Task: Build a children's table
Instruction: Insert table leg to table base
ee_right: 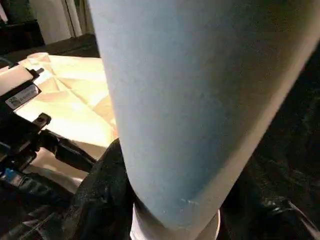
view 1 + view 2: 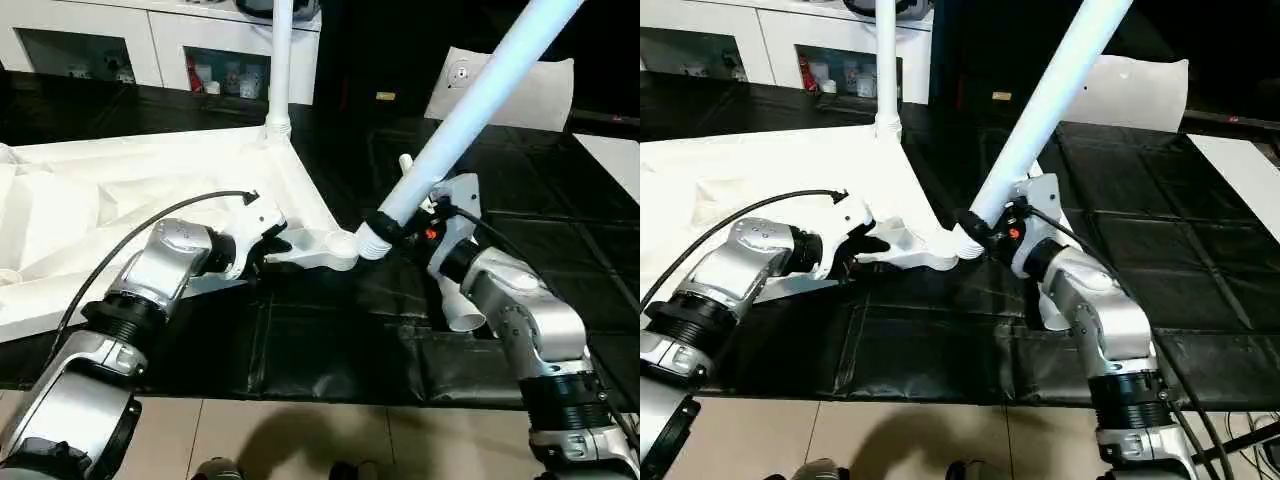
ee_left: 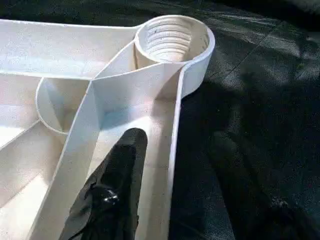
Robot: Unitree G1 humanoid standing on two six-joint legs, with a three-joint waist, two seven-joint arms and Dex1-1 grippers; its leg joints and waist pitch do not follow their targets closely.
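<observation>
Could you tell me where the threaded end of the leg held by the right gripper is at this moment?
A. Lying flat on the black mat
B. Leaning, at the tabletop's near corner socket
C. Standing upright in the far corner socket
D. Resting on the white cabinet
B: the right gripper holds the leg tilted, its lower end at the corner socket of the tabletop.

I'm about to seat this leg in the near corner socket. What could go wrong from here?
1. The leg in the right gripper leans steeply, with its threaded end at the near corner socket, so it may cross-thread or jam.
2. The left gripper straddles only the thin rim of the tabletop; its jaws could slip and let the top shift.
3. The long leg could swing into the standing leg.
</observation>
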